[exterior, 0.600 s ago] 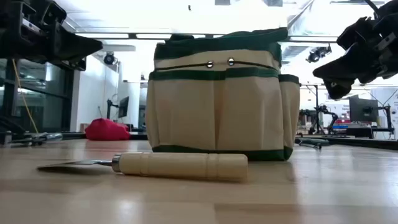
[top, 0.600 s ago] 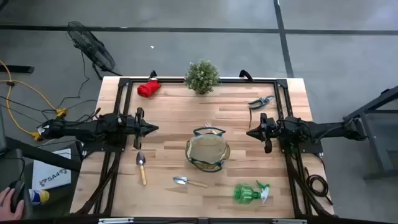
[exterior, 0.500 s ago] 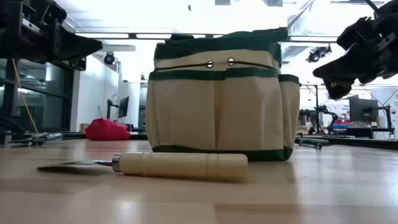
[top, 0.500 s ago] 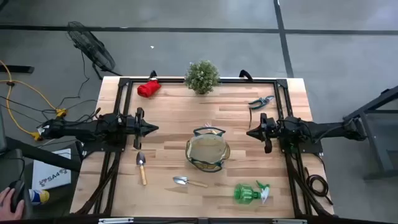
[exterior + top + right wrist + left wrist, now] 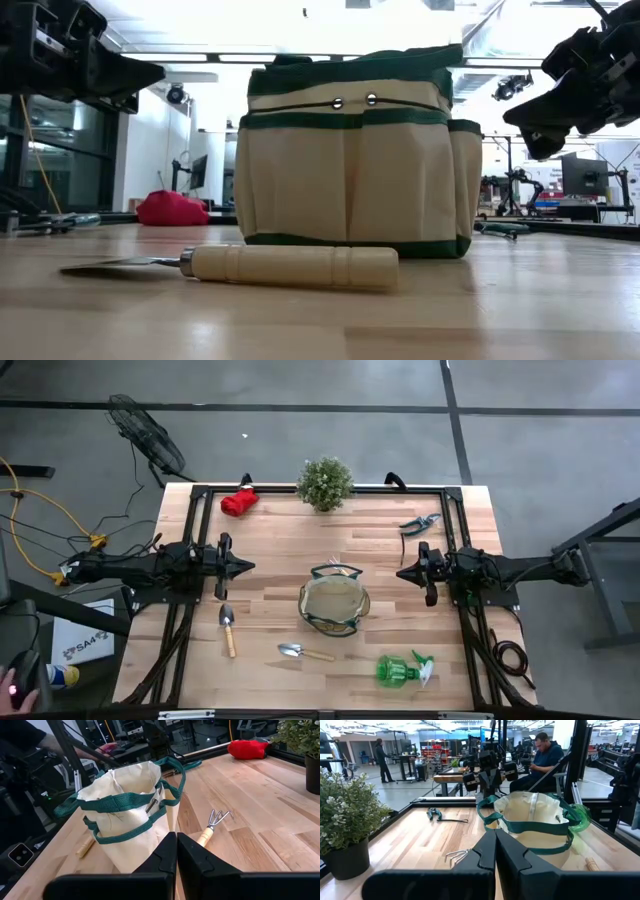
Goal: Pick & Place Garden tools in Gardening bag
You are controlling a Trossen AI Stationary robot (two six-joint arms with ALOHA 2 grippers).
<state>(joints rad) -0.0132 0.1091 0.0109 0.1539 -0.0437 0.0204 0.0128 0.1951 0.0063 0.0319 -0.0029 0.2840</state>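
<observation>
Stock as I saw it from my station:

- Bag: stood upright and open near the table's middle, between the two arms, slightly nearer the front edge. I could not make out any tool inside it.
- Trowel: lay flat on the wood to the bag's left, blade toward the left arm.
- Second trowel: lay flat in front of the bag, near the front edge, apart from the bag.
- Spray bottle: lay on its side at the front right, white trigger pointing right.
- Shears: lay at the back right, near the frame rail.
- Glove bundle: sat at the back left corner.
- Small hand rake: lay on the wood beside the bag in the right wrist view.
- Plant: stood at the back edge, middle.
- Left gripper: held level above the table, left of the bag, fingers pressed together on nothing.
- Right gripper: held level to the bag's right, fingers likewise pressed together, empty.
- A person sat in the room beyond the table.
</observation>
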